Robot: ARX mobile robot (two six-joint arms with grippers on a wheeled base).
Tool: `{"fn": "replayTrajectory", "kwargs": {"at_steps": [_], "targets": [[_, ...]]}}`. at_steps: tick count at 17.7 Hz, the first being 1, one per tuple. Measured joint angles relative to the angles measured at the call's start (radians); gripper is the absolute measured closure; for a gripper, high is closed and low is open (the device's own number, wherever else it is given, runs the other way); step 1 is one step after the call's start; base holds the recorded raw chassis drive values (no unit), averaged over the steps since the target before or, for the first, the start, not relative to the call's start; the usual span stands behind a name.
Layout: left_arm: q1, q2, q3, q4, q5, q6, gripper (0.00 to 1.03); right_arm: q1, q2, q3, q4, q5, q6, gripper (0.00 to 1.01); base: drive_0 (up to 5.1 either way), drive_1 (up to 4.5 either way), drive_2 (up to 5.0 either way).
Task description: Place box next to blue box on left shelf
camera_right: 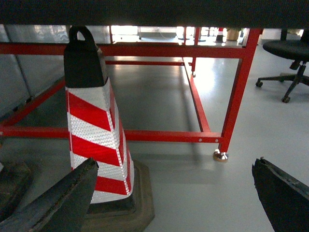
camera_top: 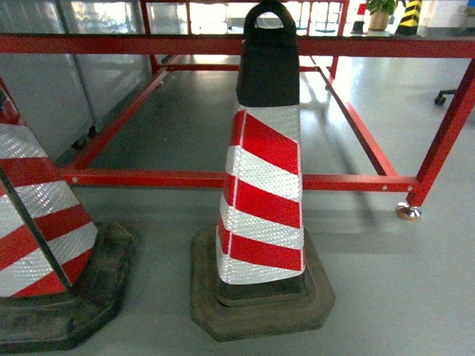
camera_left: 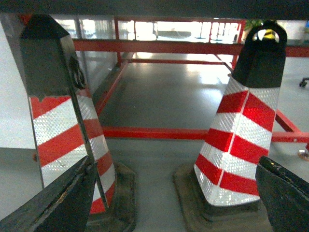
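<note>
Facing two striped cones: one centred (camera_top: 261, 156), one at left (camera_top: 37, 230), backed by red tubular frame (camera_top: 223, 179). Left jaws (camera_left: 174, 203) and right jaws (camera_right: 174, 198) are seen spread wide, nothing held. Box and shelf cannot be located.

Red and white stripes on a grey floor

The middle cone (camera_top: 261, 193) is showing slanted red and shiny white stripes, with a black top and a dark base. The cone at the left edge (camera_top: 37, 237) is wearing the same stripes. The frame (camera_top: 171, 178) behind is glowing bright red. The floor (camera_top: 401, 297) is looking plain grey.
</note>
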Motion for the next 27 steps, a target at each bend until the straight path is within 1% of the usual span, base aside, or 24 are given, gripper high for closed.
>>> {"fn": "replayTrajectory", "kwargs": {"at_steps": [5, 27], "targets": [[0.000, 0.000, 0.000, -0.001, 0.002, 0.000, 0.05, 0.000, 0.000, 0.000, 0.001, 0.000, -0.006, 0.03, 0.0, 0.00, 0.0], [0.000, 0.000, 0.000, 0.000, 0.002, 0.000, 0.05, 0.000, 0.000, 0.000, 0.001, 0.001, -0.004, 0.03, 0.0, 0.00, 0.0]]}}
